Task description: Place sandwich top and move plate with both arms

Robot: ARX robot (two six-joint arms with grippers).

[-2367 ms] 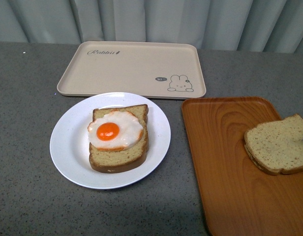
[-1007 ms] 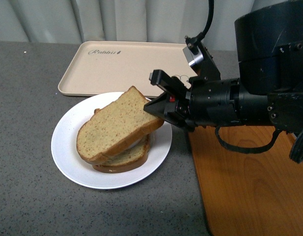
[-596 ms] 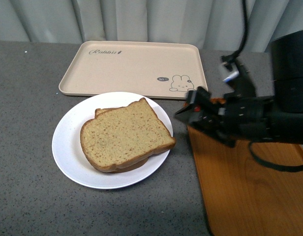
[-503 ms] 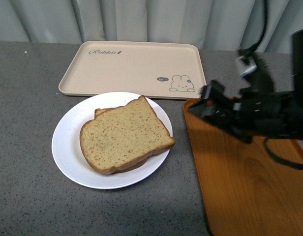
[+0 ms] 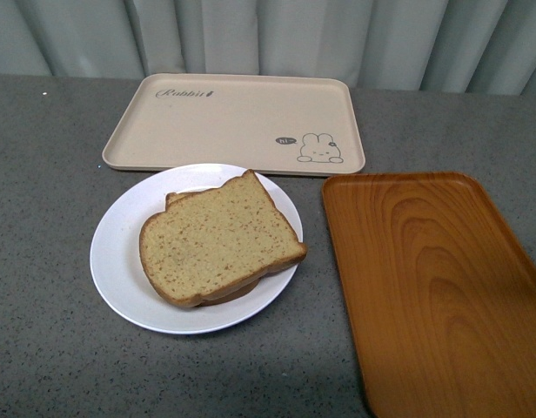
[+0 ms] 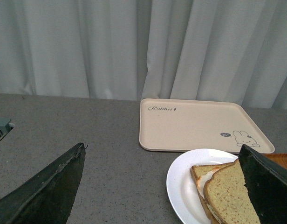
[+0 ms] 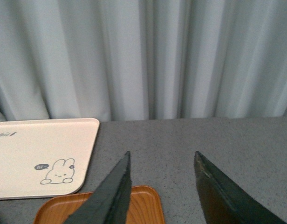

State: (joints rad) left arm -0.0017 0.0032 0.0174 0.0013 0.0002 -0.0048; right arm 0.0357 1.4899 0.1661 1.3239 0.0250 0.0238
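Dark grey speckled stone-look tabletop (image 5: 50, 287) fills most of front view, matte, runs edge to edge. Pale grey-white pleated fabric curtain (image 5: 251, 35) hangs right behind tabletop's far edge, folds vertical, spans full width in all three views. Curtain foot meets tabletop in straight line. Light soft, even; gentle shading between folds, faint shadows on tabletop.
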